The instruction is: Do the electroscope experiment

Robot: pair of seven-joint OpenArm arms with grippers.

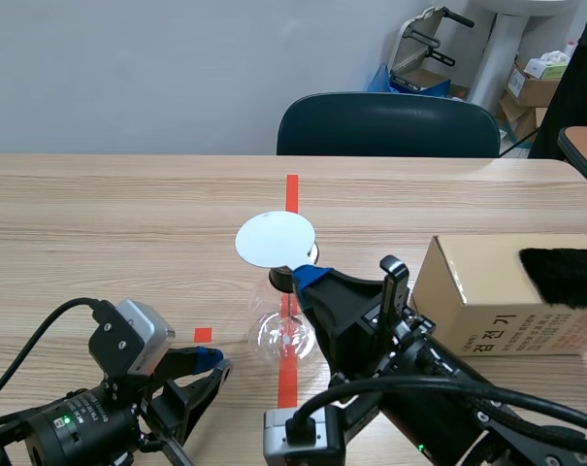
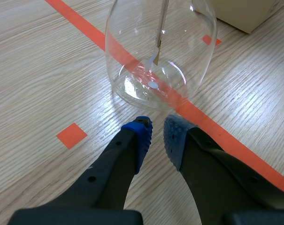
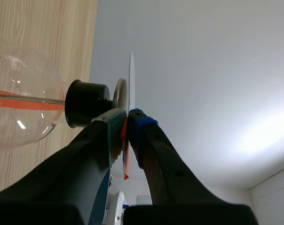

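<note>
The electroscope is a clear glass flask (image 1: 285, 335) on the red tape line, with a black stopper (image 3: 85, 104) and a silver metal disc on top. My right gripper (image 1: 308, 277) is shut on the handle of a separate white disc; in the right wrist view the thin handle (image 3: 131, 79) runs in between the pads of that gripper (image 3: 127, 124). My left gripper (image 1: 213, 364) rests low on the table to the left of the flask. In the left wrist view its blue pads stand almost together, holding nothing (image 2: 157, 133), just short of the flask's base (image 2: 179, 56).
A cardboard box (image 1: 487, 301) stands at the right with a black furry cloth (image 1: 563, 277) on top. A dark chair (image 1: 388, 124) is behind the table's far edge. A small red tape square (image 2: 71, 135) lies beside my left gripper.
</note>
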